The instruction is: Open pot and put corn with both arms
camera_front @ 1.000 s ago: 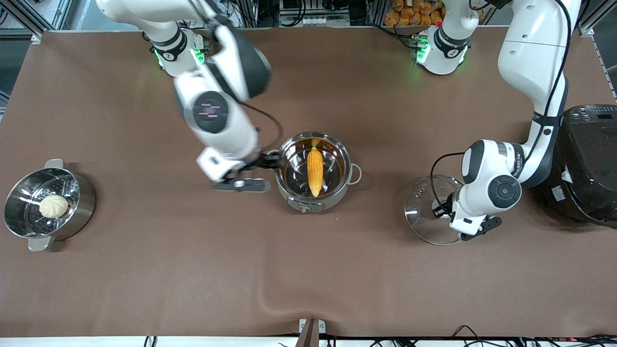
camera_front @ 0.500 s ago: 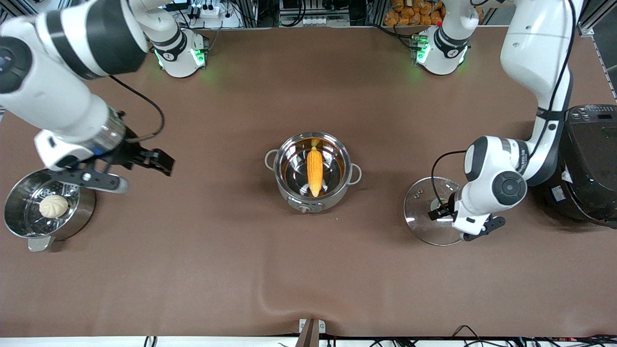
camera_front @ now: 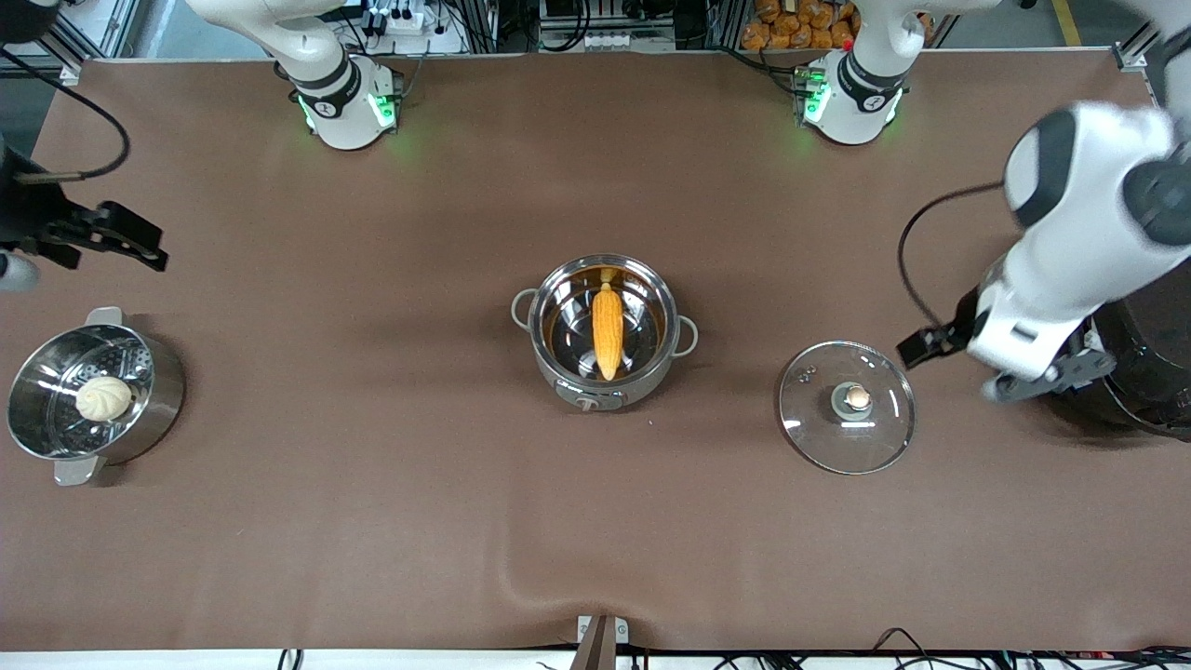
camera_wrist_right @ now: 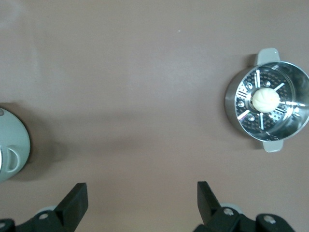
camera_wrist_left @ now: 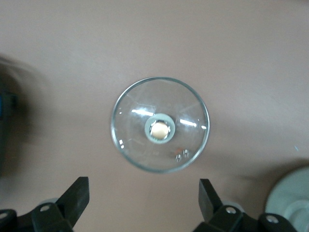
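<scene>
Showing the corn [camera_front: 608,330] lying lengthwise inside the uncovered pot [camera_front: 549,365] at the middle of the bench, pale stub end pointing toward the edge where the bases stand. Resting the glass lid [camera_front: 875,437] flat on the cloth, knob [camera_front: 857,398] up, apart from the pot and toward the left arm's end, likely parked there to keep the pot's mouth free for the cob. Judging both parts of the job as done: pot open, corn in.

Hovering the left gripper [camera_wrist_left: 143,186] over the cloth just beside the lid, fingers spread wide and holding nothing, wrist camera looking straight down; bending the forearm in from above the black cooker [camera_front: 1149,372] at that end edge. Hanging the right gripper [camera_wrist_right: 141,186] over bare cloth at the right arm's end edge, pincer likewise wide and empty, near the steamer pot [camera_front: 158,409] with its bun [camera_front: 103,397], touching neither.
</scene>
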Available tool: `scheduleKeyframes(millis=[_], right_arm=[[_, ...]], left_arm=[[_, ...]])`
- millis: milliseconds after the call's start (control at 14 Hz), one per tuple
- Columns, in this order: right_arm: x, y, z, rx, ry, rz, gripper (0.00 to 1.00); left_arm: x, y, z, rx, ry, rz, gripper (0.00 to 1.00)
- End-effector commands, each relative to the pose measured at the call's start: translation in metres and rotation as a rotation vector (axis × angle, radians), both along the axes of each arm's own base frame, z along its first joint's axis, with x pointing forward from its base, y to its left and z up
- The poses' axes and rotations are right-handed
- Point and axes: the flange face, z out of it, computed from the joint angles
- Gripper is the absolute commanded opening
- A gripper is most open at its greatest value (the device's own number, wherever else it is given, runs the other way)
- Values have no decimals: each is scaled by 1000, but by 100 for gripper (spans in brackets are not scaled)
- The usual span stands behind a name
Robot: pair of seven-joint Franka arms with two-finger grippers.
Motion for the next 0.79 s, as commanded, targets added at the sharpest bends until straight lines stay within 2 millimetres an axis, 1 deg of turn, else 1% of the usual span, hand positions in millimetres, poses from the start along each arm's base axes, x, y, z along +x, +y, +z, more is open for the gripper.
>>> scheduleKeyframes(millis=[0, 71, 143, 286, 357, 429, 500, 643, 714], right_arm=[[-2, -11, 0, -11, -1, -12, 100], [0, -20, 10, -3, -23, -30, 100], [0, -24, 17, 16, -28, -37, 100], [-1, -26, 15, 19, -16, -37, 100], [-2, -33, 10, 18, -1, -43, 100], [-2, -37, 0, 19, 25, -36, 100], [-3, -37, -16, 23, 55, 12, 100], [-3, -40, -19, 23, 57, 34, 100], [-3, -42, -18, 24, 49, 34, 100]], left_arm=[[-42, 4, 53, 13, 26, -57, 100], [-52, 4, 70, 17, 32, -90, 100], [-60, 8, 85, 20, 39, -127, 100], [-66, 16, 106, 17, 68, -235, 100], [-67, 21, 113, 14, 79, -262, 100], [-67, 40, 120, 11, 89, -274, 100], [-69, 43, 133, 6, 77, -318, 100], [-68, 50, 148, 6, 60, -332, 100], [-69, 50, 149, 0, 69, -337, 100]])
